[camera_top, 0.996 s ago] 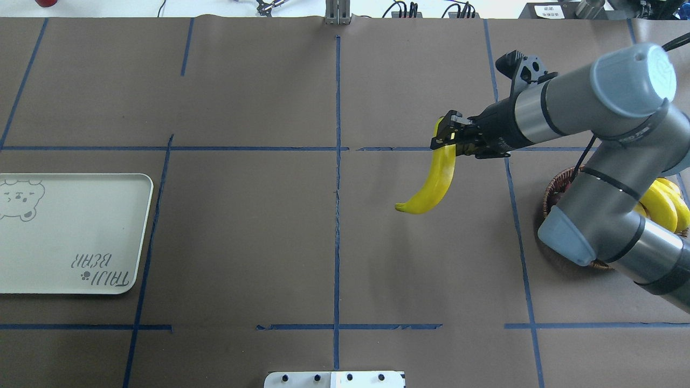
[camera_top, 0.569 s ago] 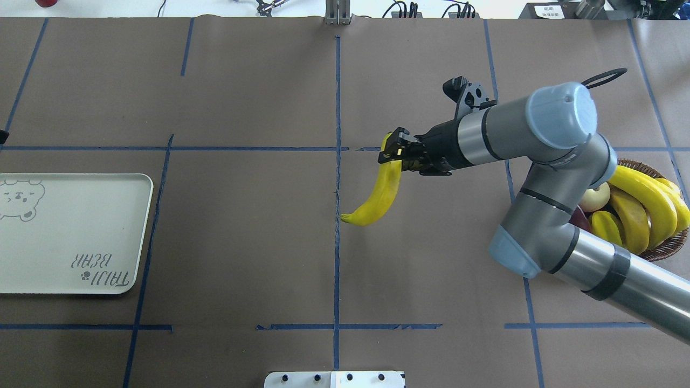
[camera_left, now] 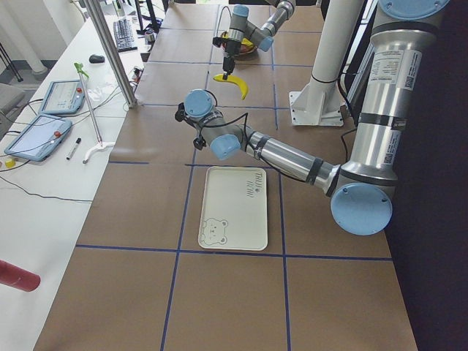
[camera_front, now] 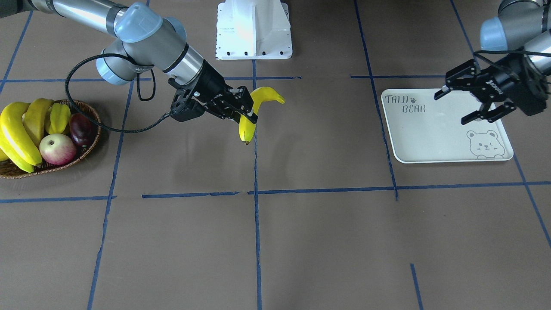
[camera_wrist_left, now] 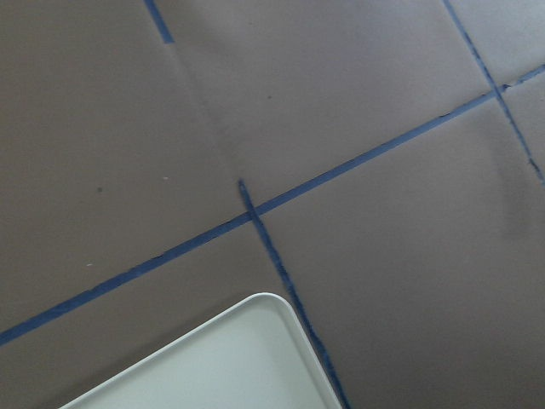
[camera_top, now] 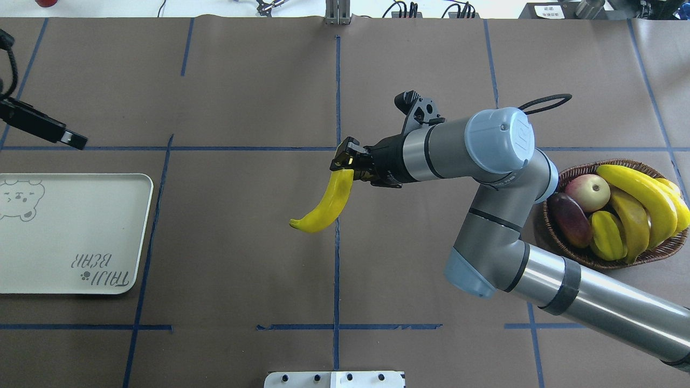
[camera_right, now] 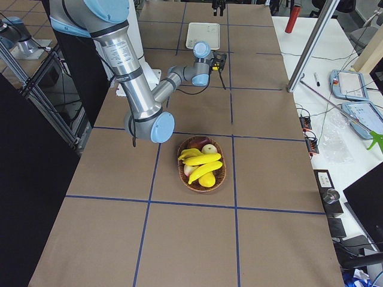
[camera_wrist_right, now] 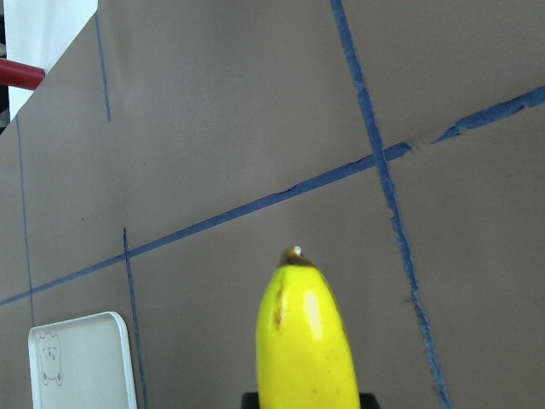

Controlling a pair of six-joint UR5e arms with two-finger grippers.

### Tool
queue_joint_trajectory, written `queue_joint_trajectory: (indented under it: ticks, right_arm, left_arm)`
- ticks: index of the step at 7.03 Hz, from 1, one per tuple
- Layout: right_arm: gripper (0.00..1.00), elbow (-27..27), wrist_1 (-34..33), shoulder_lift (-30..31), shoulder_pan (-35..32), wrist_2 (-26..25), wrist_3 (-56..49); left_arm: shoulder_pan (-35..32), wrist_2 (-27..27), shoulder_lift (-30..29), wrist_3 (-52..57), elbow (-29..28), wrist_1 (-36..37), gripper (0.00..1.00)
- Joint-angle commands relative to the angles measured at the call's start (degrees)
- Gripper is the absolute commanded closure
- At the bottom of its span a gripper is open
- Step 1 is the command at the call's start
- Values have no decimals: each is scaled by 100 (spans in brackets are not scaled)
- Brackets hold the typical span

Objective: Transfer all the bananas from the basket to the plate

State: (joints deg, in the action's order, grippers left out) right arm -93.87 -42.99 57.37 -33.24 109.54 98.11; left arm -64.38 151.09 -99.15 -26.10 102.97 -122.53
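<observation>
My right gripper (camera_top: pixel 345 161) is shut around the middle of one yellow banana (camera_top: pixel 329 202) and holds it above the table's centre line; it also shows in the front view (camera_front: pixel 254 107) and the right wrist view (camera_wrist_right: pixel 306 341). The other bananas (camera_top: pixel 647 194) lie in the brown wicker basket (camera_top: pixel 666 248) at the far right. The cream "TAIJI BEAR" plate (camera_top: pixel 70 226) lies at the far left and holds nothing. My left gripper (camera_front: pixel 451 108) is open and empty, hovering just beyond the plate's (camera_front: pixel 430 129) edge farthest from the robot base.
The basket (camera_front: pixel 92 142) also holds an apple (camera_top: pixel 590 191), a dark red fruit (camera_top: pixel 568 218) and a star fruit (camera_top: pixel 606 234). The white robot base (camera_front: pixel 254 30) stands at the near table edge. Blue tape lines cross the brown table cover.
My right arm has swung left, carrying the banana from near the basket to the centre line. My left gripper has come into the overhead view at the left edge.
</observation>
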Motion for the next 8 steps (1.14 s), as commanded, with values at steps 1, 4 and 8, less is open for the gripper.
queue_joint_trajectory:
  ticks: [1,4,8]
  right_arm:
    - [100,402,9,-470,28,-38,33]
    - [100,878,36,-1042,63,-38,331]
    - [99,923,36,-1245,397,-232,419]
  left_arm:
    - [863,17,-445,-281,-66,-541,0]
    - [1260,-9,-798,-360,-110,-1176,0]
    - [2005,-990,-1054,-1036,-171,-1982,0]
